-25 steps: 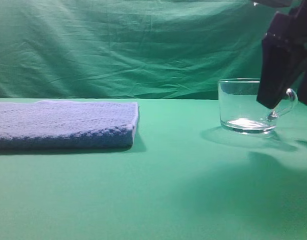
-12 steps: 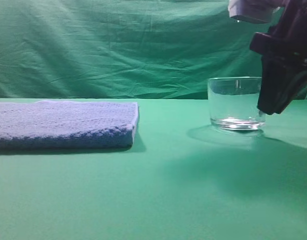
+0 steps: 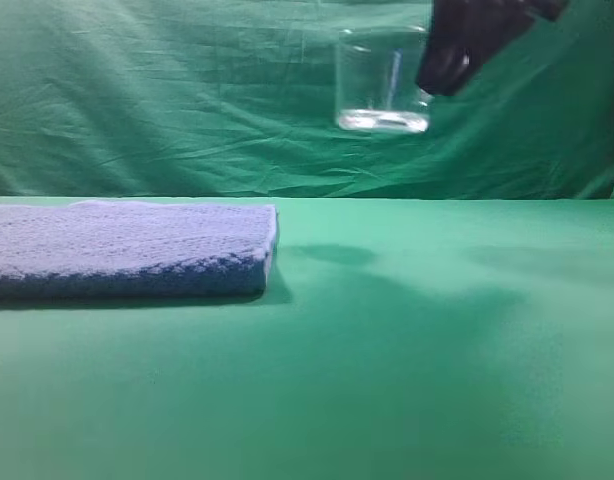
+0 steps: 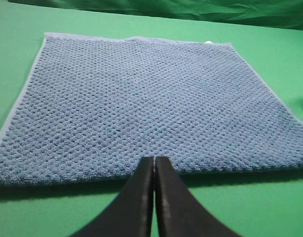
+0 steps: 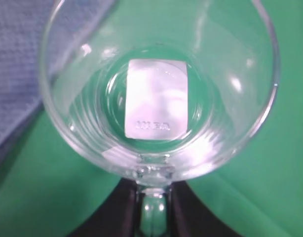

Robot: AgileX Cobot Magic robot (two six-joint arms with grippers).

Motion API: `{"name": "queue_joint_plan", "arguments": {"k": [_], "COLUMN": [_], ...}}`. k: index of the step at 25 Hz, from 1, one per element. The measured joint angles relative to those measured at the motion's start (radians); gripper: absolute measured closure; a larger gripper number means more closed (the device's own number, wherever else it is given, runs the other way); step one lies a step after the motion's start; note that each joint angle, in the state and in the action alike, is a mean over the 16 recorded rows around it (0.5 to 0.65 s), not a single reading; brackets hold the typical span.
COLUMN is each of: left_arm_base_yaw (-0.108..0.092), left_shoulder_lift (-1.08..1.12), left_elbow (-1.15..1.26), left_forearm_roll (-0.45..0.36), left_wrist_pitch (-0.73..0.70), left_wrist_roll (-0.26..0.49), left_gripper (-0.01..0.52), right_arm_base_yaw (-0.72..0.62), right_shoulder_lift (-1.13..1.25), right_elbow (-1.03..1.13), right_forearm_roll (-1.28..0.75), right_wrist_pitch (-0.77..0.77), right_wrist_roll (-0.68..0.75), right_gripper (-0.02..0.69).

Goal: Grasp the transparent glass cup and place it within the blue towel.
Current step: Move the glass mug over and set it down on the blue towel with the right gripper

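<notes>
Glass cup [image 3: 383, 80] hangs high above the green worktop [image 3: 407, 340], its handle pinched in the right claw [image 5: 152, 197], right of the towel [image 3: 127, 248]; the left claw [image 4: 154, 168] is closed, empty.

A staged test bench: green cloth backdrop [image 3: 187, 90] behind a green-covered table [image 3: 387, 380].

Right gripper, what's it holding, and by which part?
The right gripper holds the transparent glass cup by its loop handle, lifted above the table. The left gripper is shut on nothing.
</notes>
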Motion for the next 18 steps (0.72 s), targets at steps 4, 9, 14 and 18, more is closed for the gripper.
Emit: {"name": "queue_joint_plan", "arguments": {"k": [4,9,14,18], "left_arm_base_yaw": [0.000,0.000,0.000,0.000], "left_shoulder_lift": [0.000,0.000,0.000,0.000], "left_elbow": [0.000,0.000,0.000,0.000], "left_forearm_roll": [0.000,0.000,0.000,0.000], "left_wrist_pitch": [0.000,0.000,0.000,0.000], "left_wrist_roll": [0.000,0.000,0.000,0.000], "left_gripper": [0.514,0.514,0.514,0.514], "right_arm_base_yaw": [0.096,0.169,0.203,0.214], "right_shoulder_lift": [0.129,0.282,0.388,0.430], "right_elbow": [-0.151,-0.291,-0.367,-0.391], "right_forearm_roll": [-0.011,-0.031,-0.052,-0.062], "right_wrist_pitch": [-0.016,-0.049,-0.091,-0.111], "right_wrist_roll": [-0.001,-0.005,-0.011,-0.015], "right_gripper": [0.563,0.563,0.529,0.431]}}
